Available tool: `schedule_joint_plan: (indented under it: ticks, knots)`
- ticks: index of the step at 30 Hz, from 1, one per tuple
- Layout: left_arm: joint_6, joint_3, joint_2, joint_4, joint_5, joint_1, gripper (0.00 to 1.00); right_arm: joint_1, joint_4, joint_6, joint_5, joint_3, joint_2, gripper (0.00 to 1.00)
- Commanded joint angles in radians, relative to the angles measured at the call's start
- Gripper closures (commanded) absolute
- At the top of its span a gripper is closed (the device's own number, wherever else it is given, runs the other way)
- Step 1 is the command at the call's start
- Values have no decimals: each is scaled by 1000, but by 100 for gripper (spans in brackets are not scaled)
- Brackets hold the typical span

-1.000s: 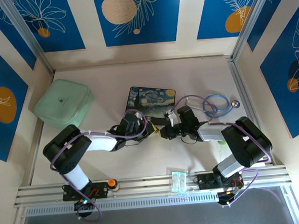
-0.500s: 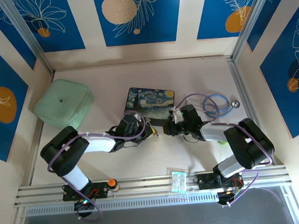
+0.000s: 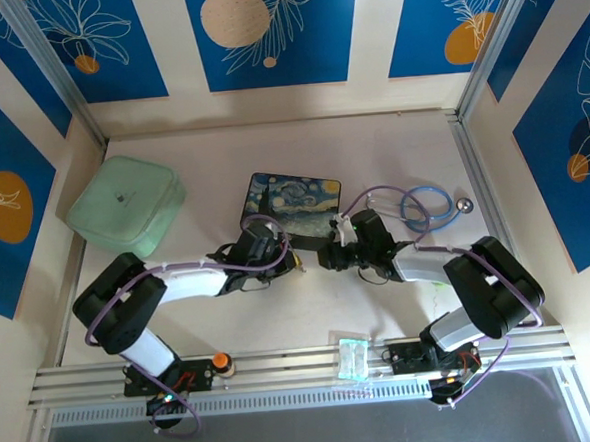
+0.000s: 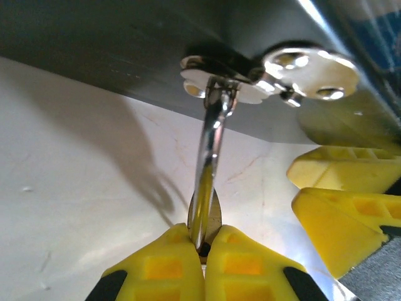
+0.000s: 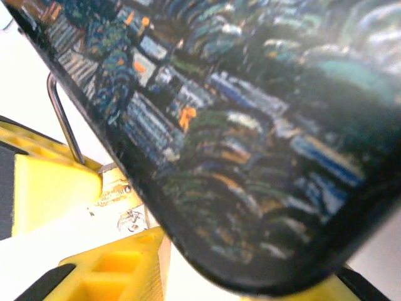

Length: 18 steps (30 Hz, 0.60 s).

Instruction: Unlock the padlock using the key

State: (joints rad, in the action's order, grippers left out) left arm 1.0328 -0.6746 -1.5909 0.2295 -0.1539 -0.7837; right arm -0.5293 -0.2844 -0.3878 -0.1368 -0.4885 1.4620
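A mint-green case (image 3: pixel 126 204) sits well to the left of the starry-night box (image 3: pixel 294 199), a little farther from the arms. Its lid is down, so what it holds cannot be seen.

The left gripper (image 4: pixel 203 241) lies at the box's near edge, left of the box's middle. Its yellow fingers are clamped together on the padlock (image 4: pixel 210 163) and pinch it at the lower end of its silver shackle. In the left wrist view the shackle rises from between the fingers and passes through the latch (image 4: pixel 269 66) on the box's front wall, so the padlock hangs from the box and is still hooked in. Most of its body is hidden between the fingers. In the right wrist view a bit of brass shows just below the box's painted edge, and the thin shackle rod goes up behind that edge.

The box itself is closed and rests on the table (image 3: pixel 311 310). Nothing of its inside is visible.

The right gripper (image 4: pixel 291 187) is just right of the padlock, at the same near edge of the box. Its two yellow fingers stand apart. In its own wrist view the box's corner looms over the gap between them. Whether anything lies between those fingers cannot be told.

To the right of the box, a blue-tubed stethoscope (image 3: pixel 424 205) lies coiled on the table.
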Motion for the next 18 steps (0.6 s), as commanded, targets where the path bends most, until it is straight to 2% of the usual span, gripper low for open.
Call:
schedule_joint_plan:
  ticks: [1,11,18]
  knots:
    - [-93,-21,16,-194,113,6,94,-8,0,-17,35,-3,-15,68]
    - [-84,-31,-46,-122,96,9,84,-6,-27,-41,119,55,-158,68]
    - [-65,-29,-57,-48,96,9,75,0,-1,-36,119,59,-184,68]
